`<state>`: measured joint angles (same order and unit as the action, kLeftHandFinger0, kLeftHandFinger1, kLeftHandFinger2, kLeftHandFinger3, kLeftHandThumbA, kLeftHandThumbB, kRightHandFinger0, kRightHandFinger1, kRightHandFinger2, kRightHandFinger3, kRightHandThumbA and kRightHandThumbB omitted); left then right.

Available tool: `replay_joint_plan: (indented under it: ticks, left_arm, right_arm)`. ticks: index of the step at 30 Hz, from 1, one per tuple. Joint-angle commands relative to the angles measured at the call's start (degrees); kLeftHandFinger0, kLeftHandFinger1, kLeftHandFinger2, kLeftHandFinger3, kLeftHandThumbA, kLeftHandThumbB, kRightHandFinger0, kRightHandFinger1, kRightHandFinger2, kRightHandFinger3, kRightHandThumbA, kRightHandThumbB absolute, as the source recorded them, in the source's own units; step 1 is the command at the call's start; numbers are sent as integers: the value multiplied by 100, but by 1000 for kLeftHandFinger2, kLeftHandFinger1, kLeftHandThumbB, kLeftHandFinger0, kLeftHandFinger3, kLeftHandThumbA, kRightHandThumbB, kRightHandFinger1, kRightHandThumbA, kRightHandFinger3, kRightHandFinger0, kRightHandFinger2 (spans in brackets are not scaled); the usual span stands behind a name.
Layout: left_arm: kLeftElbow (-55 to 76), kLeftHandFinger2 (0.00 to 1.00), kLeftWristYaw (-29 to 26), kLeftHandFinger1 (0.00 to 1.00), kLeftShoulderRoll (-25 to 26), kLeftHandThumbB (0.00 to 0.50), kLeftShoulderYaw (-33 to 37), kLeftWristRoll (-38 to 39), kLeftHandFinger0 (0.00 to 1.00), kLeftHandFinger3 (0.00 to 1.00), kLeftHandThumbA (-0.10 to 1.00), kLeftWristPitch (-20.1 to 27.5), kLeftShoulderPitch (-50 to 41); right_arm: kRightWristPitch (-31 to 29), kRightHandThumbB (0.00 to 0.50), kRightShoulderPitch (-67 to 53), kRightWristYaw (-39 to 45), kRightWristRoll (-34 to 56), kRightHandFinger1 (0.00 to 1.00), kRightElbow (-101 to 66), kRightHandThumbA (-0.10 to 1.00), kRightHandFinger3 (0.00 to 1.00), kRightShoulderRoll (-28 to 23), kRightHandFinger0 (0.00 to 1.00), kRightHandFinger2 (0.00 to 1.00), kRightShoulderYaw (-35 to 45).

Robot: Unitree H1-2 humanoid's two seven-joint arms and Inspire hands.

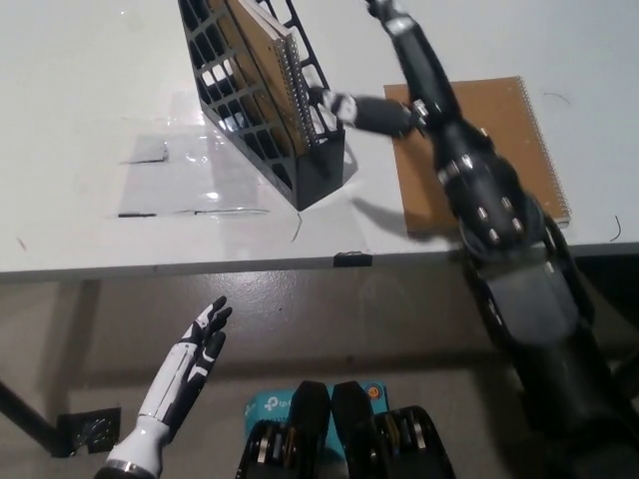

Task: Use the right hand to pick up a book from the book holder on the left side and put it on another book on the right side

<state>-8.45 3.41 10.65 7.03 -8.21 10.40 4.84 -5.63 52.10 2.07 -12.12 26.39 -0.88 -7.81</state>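
- Black lattice book holder (262, 100) stands on the white table, mid-left, angled toward the near edge.
- A brown spiral-bound book (268, 72) sits upright inside it.
- Second brown spiral notebook (499, 140) lies flat near the table's front-right edge.

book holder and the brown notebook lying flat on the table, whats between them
In the head view, the black right robot hand reaches across the gap between the book holder and the flat notebook; beneath it, bare white table.

Bright overhead light, table (80, 60) glare.
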Motion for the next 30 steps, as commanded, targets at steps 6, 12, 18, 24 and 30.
replay_joint_plan:
  ticks: [6, 12, 18, 24, 30]
  left_arm:
    - [73, 1000, 10, 1000, 34, 140, -18, -96, 977, 1000, 984, 208, -12]
    - [124, 1000, 50, 1000, 56, 167, 11, -164, 974, 1000, 968, 64, -14]
    - [105, 1000, 72, 1000, 75, 175, 10, -158, 966, 1000, 919, 113, -70]
    - [39, 1000, 86, 1000, 76, 188, 4, -156, 967, 1000, 913, 151, -67]
    - [86, 1000, 77, 1000, 64, 186, 9, -190, 967, 1000, 907, 90, -72]
  right_arm:
    - [-38, 310, 1128, 45, 195, 1000, 1331, 825, 1000, 386, 1000, 1000, 63]
    - [-122, 326, 1326, 0, 285, 1000, 1746, 850, 1000, 545, 953, 1000, 156]
    - [60, 338, 1200, 84, 278, 1000, 1589, 897, 1000, 641, 1000, 1000, 102]
    - [197, 321, 1208, 93, 413, 1000, 1722, 873, 1000, 686, 1000, 1000, 187]
    - [78, 323, 1294, 130, 570, 1000, 2082, 862, 1000, 678, 1000, 1000, 310]
